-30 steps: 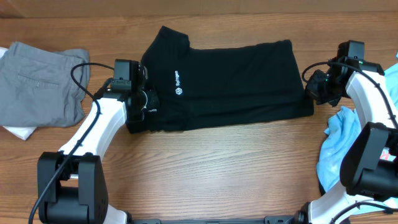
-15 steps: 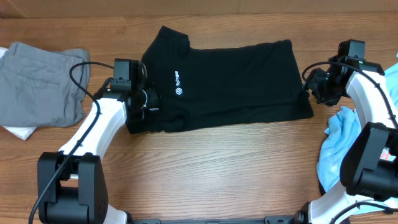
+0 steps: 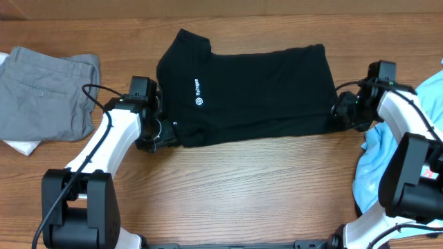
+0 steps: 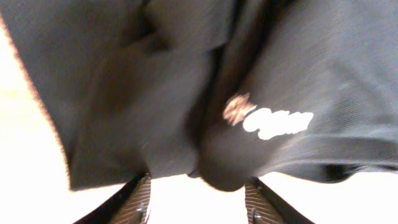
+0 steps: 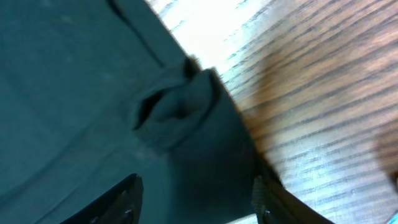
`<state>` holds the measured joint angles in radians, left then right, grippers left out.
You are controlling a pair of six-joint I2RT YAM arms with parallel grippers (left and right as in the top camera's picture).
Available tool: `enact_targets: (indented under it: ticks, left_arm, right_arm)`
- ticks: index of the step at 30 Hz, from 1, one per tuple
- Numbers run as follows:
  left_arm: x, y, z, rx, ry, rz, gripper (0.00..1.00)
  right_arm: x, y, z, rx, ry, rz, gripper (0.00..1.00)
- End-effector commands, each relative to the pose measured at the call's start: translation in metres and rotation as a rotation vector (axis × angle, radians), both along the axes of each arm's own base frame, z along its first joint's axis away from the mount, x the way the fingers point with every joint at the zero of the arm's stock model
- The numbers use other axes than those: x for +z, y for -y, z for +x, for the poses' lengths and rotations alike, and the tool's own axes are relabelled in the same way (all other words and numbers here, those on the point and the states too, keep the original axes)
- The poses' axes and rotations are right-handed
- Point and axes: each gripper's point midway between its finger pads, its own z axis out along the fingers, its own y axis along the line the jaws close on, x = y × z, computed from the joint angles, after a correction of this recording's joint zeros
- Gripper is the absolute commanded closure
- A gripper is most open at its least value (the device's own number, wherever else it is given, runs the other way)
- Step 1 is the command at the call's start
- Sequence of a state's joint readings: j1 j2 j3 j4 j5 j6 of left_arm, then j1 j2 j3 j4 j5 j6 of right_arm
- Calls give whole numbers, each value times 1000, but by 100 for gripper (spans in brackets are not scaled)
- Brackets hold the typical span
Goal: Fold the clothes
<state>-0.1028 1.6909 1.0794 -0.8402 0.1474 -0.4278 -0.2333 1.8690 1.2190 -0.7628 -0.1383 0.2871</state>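
The black shirt [image 3: 256,90] lies folded flat in the middle of the table, collar to the left and a small white logo [image 3: 196,93] facing up. My left gripper [image 3: 163,133] sits at its front left corner, open; in the left wrist view the fingers [image 4: 140,199] stand apart with a fold of black fabric [image 4: 224,168] just ahead of them, not pinched. My right gripper [image 3: 340,111] is at the shirt's right edge, also open; its fingers [image 5: 264,199] straddle the shirt's corner [image 5: 180,106] without closing on it. A light blue T-shirt [image 3: 377,162] lies crumpled at the right.
Folded grey trousers [image 3: 41,93] lie at the far left on top of something white [image 3: 21,146]. Bare wooden tabletop [image 3: 249,187] stretches in front of the shirt. The light blue garment lies close beside my right arm.
Both grippers have opened and let go of the shirt's edges. The left one has slid toward the front, the right one slightly left and forward. The shirt stays folded.
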Motion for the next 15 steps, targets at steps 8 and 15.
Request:
enact_targets:
  ticks: [8, 15]
  left_arm:
    - [-9, -17, -14, 27, -55, 86, 38]
    - [-26, -21, -13, 69, -20, 105, 28]
  right_arm:
    - [-24, 5, -6, -8, 36, -52, 51]
    - [-25, 5, -8, -12, 25, -49, 78]
